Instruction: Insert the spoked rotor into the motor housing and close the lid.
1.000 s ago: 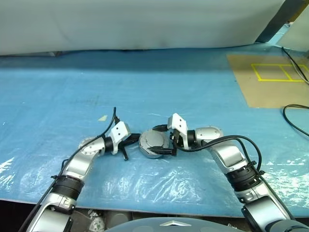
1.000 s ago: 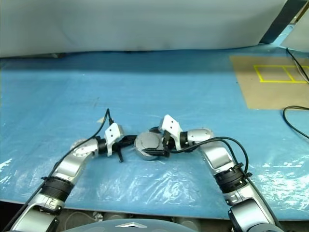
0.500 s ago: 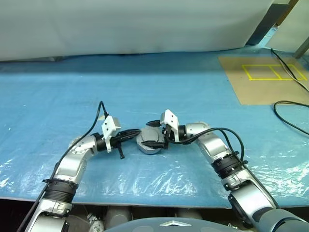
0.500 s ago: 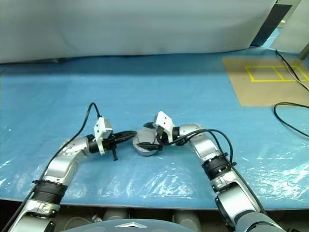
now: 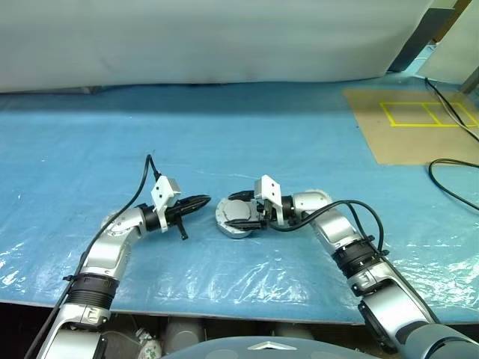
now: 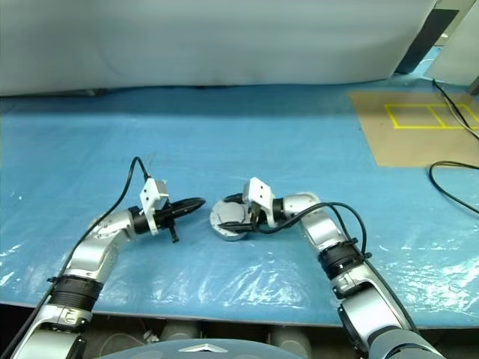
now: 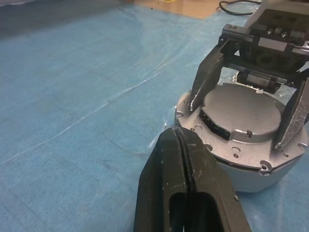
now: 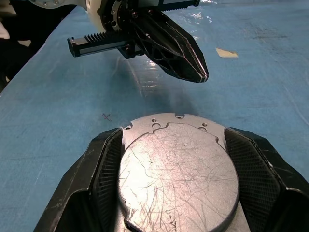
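Right gripper reaches in from the right with its two black fingers spread to either side of the lid, flanking its round rim; whether they press it cannot be told. That scratched grey lid sits flat on top of the motor housing, whose flanged grey body rests on the blue plastic-covered sheet near the middle of its near edge. Just beside the housing on its left, the left gripper hangs slightly above the sheet with its fingers pressed together, empty, the tip aimed at the housing and a small gap between them. Toward the sheet's far right corner lies a brown board marked with yellow tape rectangles, and a black cable curls beside it.
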### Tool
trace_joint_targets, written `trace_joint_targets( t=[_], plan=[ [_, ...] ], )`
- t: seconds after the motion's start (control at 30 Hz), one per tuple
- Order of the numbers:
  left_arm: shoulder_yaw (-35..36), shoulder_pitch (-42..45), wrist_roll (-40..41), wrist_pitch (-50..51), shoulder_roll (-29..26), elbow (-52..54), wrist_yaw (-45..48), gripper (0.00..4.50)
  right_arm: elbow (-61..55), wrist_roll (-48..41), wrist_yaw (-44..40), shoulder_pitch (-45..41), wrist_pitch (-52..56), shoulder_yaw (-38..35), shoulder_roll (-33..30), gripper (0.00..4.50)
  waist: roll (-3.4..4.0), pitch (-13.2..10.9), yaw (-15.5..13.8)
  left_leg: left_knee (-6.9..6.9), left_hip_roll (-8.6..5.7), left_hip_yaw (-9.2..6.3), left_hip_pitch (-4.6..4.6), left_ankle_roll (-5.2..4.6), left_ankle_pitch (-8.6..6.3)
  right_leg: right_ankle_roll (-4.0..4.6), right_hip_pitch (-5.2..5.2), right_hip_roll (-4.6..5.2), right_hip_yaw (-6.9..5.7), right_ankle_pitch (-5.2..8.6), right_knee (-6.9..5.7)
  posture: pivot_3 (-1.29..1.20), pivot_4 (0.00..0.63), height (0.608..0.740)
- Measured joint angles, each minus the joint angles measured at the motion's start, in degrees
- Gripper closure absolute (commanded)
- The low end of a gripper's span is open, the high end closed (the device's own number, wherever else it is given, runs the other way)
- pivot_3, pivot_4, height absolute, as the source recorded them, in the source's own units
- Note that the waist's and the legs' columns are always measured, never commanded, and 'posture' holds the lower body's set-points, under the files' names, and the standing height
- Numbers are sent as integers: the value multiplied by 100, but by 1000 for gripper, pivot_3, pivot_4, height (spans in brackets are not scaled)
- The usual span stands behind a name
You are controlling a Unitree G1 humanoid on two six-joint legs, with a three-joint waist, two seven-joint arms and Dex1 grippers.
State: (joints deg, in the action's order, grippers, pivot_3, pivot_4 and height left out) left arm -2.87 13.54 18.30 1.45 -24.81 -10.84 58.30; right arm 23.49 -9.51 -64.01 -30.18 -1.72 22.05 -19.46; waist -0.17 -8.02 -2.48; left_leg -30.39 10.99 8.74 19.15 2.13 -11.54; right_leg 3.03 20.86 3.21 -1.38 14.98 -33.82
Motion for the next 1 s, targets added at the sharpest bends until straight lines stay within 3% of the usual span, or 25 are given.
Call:
trace_joint_targets(
  t=[0.27,0.6,0.87,1.0],
  plan=[
    [-10,-48,-3,48,-2,261,89,4500,834,55,53,-354,-563,11,209,1485,-6,8,10,2,3,1,-6,-1,0,2,0,-1,0,-1,-2,0,150,740],
    [-16,-62,-75,33,4,244,56,4500,172,64,80,-119,-111,5,93,1485,-12,15,5,2,0,3,39,-8,6,3,28,-1,-3,-2,9,0,150,740],
    [-105,-118,-81,33,43,259,-7,4500,399,111,298,-254,130,4,302,1485,-6,20,76,9,11,3,-7,-4,2,-31,2,-8,-1,20,4,0,150,740],
    [-137,-213,-96,32,33,274,-5,4500,-8,237,299,-226,508,64,160,1485,-1,23,26,9,11,4,-4,-3,2,0,4,-8,1,2,5,0,150,740]
  ],
)
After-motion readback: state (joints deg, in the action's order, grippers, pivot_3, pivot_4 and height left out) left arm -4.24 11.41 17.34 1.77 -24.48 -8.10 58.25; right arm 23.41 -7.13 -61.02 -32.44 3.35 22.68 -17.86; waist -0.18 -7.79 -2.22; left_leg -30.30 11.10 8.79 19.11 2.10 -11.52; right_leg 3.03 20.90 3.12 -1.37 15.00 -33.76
